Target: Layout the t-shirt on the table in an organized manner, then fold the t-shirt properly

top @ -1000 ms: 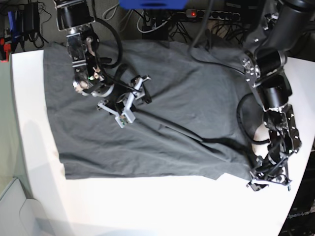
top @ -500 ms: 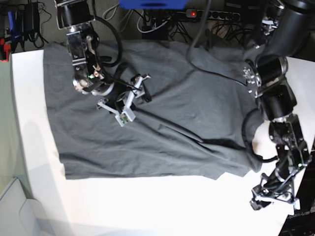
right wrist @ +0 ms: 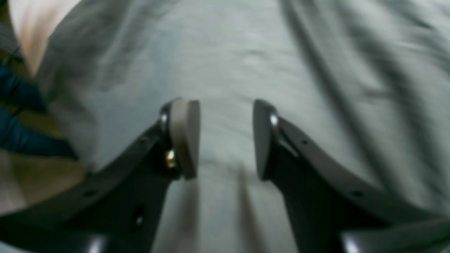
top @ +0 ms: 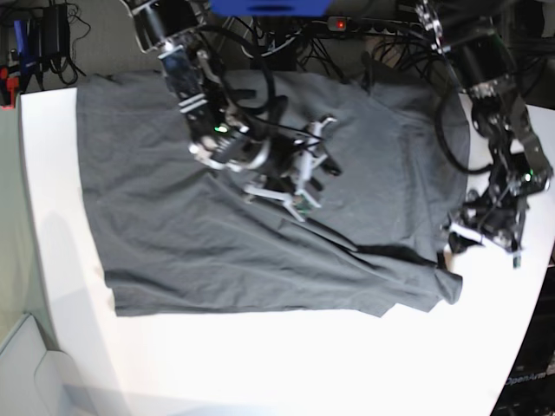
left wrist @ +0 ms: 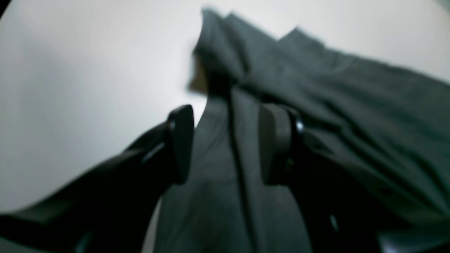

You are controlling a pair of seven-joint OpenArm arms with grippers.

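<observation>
The plain charcoal-grey cotton t-shirt [top: 260, 199] lies spread across the far half of the smooth white table [top: 286, 364], mostly flat but creased, its right edge bunched, so I judge the laying-out nearly done and no fold begun. The right gripper [right wrist: 225, 138] hovers over mid-shirt, jaws parted and empty. The left gripper [left wrist: 225, 144], at the bunched right edge, hovers above the cloth with jaws part open, not clamped.

Dark grey t-shirt [top: 208, 234] spread mostly flat, wrinkled, on white table [top: 260, 364], one corner bunched
</observation>
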